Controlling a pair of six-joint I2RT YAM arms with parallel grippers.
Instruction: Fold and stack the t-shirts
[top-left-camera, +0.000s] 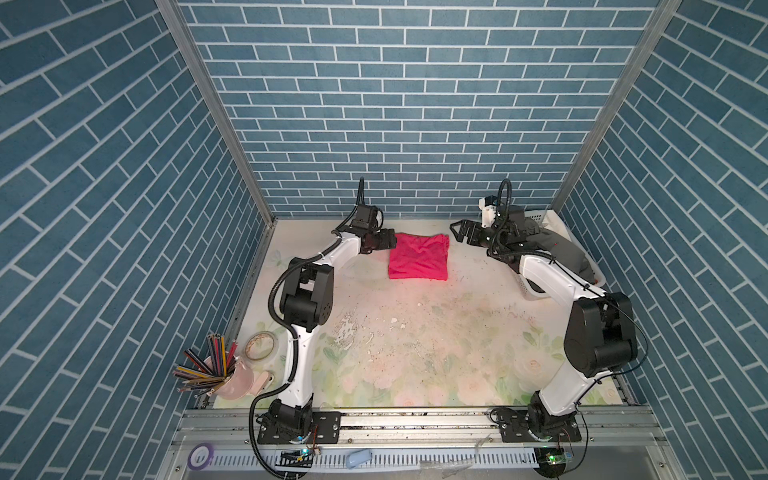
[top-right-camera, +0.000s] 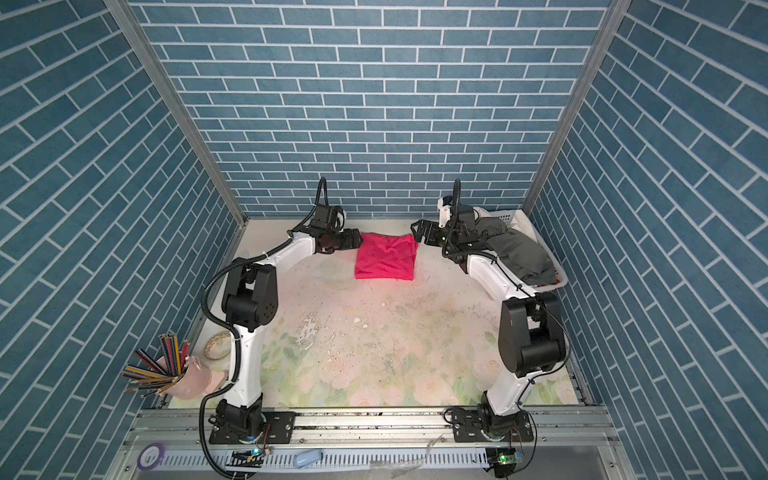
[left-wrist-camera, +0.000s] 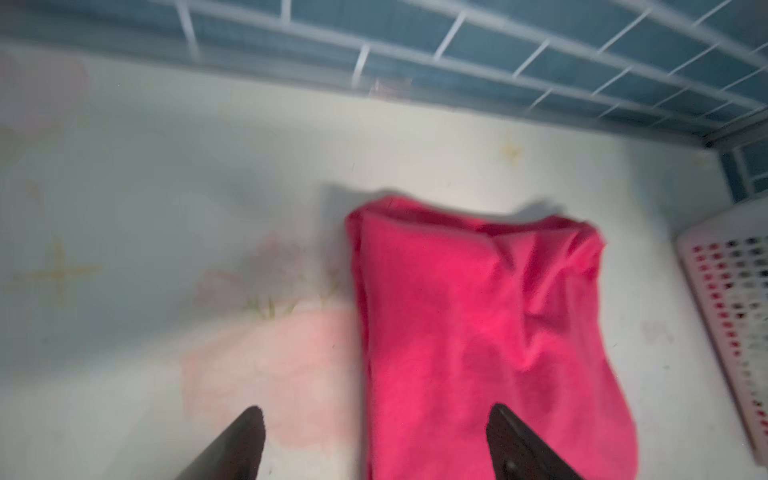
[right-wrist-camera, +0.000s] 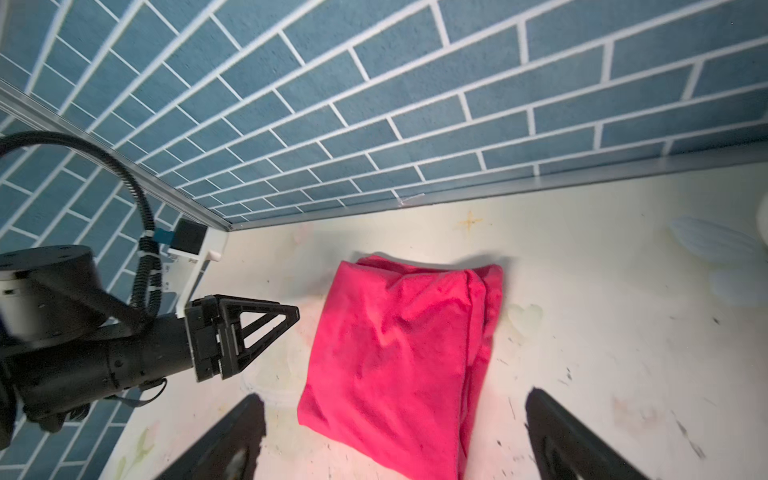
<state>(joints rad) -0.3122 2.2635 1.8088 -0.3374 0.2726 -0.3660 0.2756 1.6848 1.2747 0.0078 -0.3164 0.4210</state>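
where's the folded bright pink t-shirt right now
In both top views the folded bright pink cloth t-shirt lies by the back wall, between the open left gripper and right gripper.

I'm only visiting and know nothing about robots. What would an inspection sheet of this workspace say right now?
Surface: floral table cover, worn and speckled with debris in the middle.
Job's things: pink t-shirt folded, lying flat near the back wall; dark grey clothes heaped in the white basket at right.
Clutter: cup of coloured pencils and tape roll at front left; purple tape on the front rail.
End effectors: left end effector open at the pink t-shirt's left edge; right end effector open, off its right side; neither holds anything.
Cables: black hoses run along both arms, no tangles seen.
Surroundings: blue brick-pattern walls on three sides.
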